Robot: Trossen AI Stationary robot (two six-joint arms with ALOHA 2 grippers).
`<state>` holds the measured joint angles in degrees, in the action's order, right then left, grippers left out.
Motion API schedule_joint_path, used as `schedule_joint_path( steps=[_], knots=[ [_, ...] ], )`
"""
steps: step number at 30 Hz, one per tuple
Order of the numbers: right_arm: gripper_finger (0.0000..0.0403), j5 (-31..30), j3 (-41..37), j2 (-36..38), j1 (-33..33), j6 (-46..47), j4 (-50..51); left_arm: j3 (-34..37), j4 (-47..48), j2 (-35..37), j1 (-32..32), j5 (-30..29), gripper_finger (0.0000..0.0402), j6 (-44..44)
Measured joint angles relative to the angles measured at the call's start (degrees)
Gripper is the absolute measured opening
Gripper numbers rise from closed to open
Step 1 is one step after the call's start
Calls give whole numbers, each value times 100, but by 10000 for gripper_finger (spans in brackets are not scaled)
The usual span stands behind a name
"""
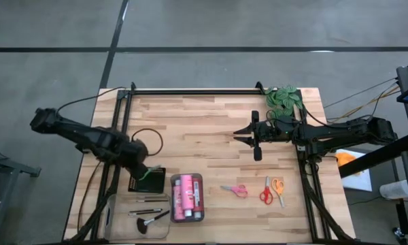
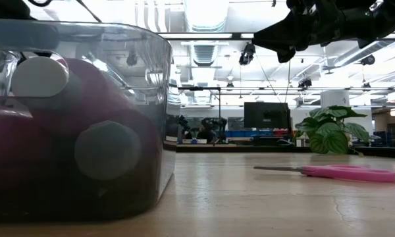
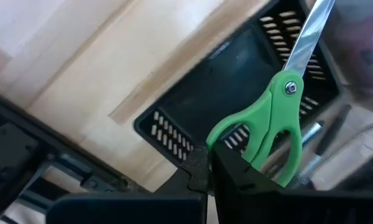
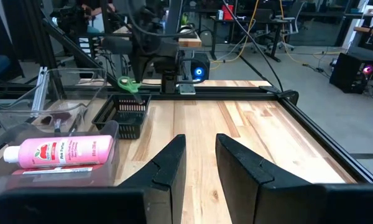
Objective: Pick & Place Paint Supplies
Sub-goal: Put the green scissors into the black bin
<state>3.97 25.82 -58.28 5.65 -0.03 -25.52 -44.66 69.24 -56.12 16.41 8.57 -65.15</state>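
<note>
Green-handled scissors tilted over black basket, pink bottles in clear tray, seemingly three

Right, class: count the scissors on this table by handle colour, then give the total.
green scissors, held in the left gripper: 1
pink scissors: 1
red scissors: 1
orange scissors: 1
Total: 4

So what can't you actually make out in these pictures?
- Low view: the clear bin fills the left half, blurring the paint bottles and hiding the table behind.
- Left wrist view: the green scissors' blade tip is cut off by the edge.
- High view: brushes too small to count.
</note>
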Motion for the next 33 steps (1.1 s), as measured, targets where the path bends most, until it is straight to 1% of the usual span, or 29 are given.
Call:
schedule_joint_path(
  steps=[3, 6, 10, 15, 20, 24, 33],
  knots=[
    [85, 0, 0, 0, 1, 0, 0, 10, -15, 0, 232, -173, 4, -234],
    [85, 0, 0, 0, 1, 0, 0, 182, -103, 2, 422, -241, 4, -284],
    [85, 0, 0, 0, 0, -2, 0, 618, -487, 2, 603, -110, 4, -374],
    [85, 0, 0, 0, 2, 0, 0, 1079, -1017, 2, 631, -1, 4, -388],
    [85, 0, 0, 0, 1, 0, 0, 1287, -1383, 3, 631, 47, 5, -392],
    [85, 0, 0, 0, 2, -1, 0, 1428, -1437, 3, 633, 242, 5, -396],
    [85, 0, 0, 0, 2, 0, 0, 1473, -1565, 15, 631, 278, 6, -435]
  ],
)
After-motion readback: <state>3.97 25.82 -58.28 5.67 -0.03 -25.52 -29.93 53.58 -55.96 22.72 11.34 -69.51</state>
